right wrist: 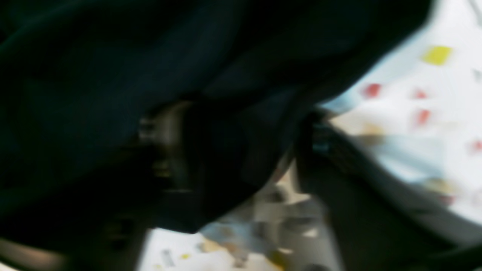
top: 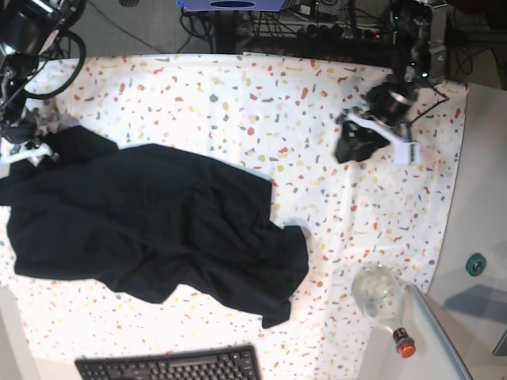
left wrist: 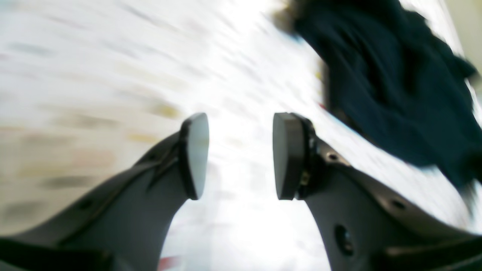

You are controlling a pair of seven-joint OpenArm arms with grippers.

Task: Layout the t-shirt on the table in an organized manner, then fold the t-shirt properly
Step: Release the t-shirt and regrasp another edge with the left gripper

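The black t-shirt (top: 158, 229) lies spread and wrinkled on the left half of the speckled table (top: 317, 87). My right gripper (top: 28, 150) is at the shirt's far left corner. In the right wrist view (right wrist: 244, 150) its fingers (right wrist: 316, 146) stand apart, with black cloth (right wrist: 150, 56) draped over and between them; the view is blurred. My left gripper (top: 356, 142) is open and empty over the table's right side, well apart from the shirt. In the left wrist view (left wrist: 241, 156) the shirt (left wrist: 395, 82) shows at the upper right.
A black keyboard (top: 170, 366) lies at the front edge. A clear glass bottle (top: 379, 293) with a red cap lies at the front right. A plain grey surface (top: 483, 214) runs along the right side. Cables and equipment stand behind the table.
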